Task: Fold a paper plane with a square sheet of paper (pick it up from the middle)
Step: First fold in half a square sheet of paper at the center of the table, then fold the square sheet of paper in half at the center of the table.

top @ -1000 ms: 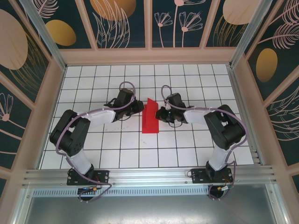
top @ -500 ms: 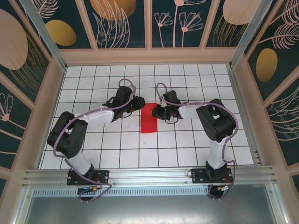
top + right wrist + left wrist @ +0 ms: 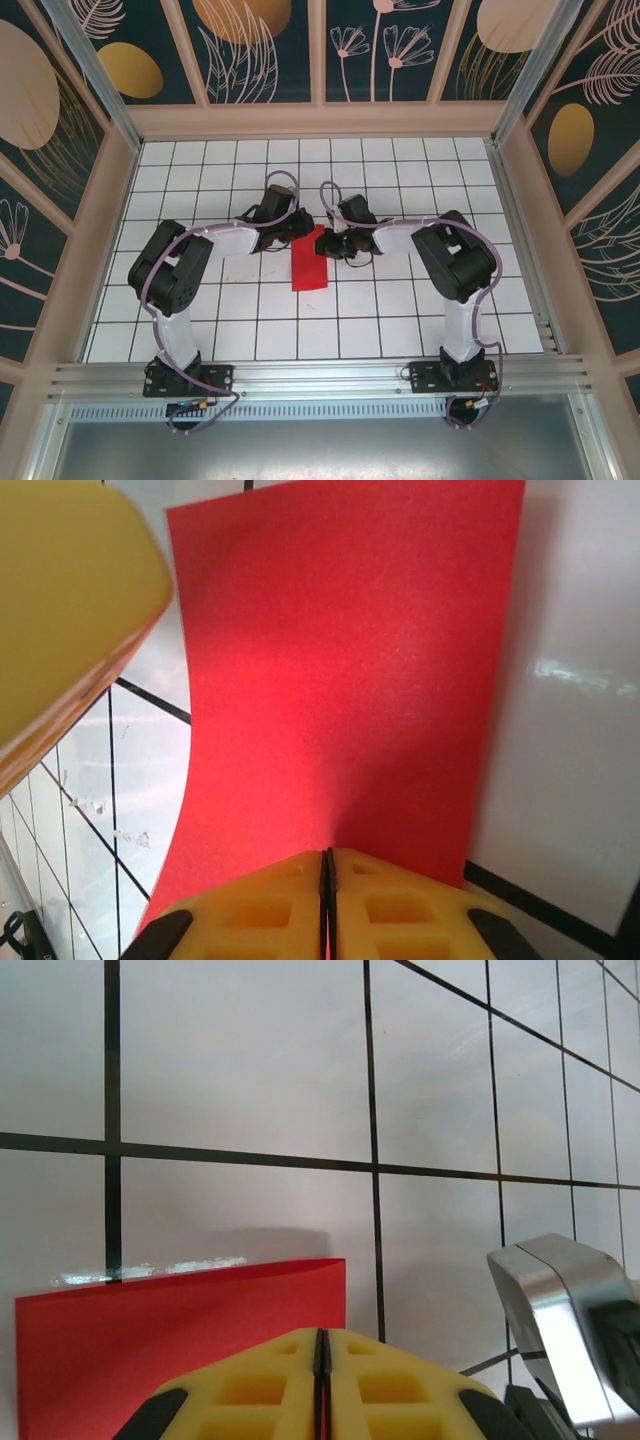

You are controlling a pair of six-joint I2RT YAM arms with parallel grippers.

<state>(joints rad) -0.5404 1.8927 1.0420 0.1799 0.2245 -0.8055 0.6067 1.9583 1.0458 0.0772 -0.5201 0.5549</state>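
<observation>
red paper sheet (image 3: 309, 270), folded narrow, at centre of table (image 3: 400, 320); 12 o'clock end reached by left gripper (image 3: 303, 232) from 11 o'clock and right gripper (image 3: 325, 243) from 1 o'clock, both part open at it. lift together, level, without tugging apart.

Left arm (image 3: 215, 244): white link shells, black joints.
Right arm (image 3: 396, 240): same white-and-black build.
Cables (image 3: 283, 179): lilac, looped along each arm.
Fingers (image 3: 250, 1395): yellow pads with square recesses, black edges.
Bases (image 3: 190, 378): black plates.
</observation>
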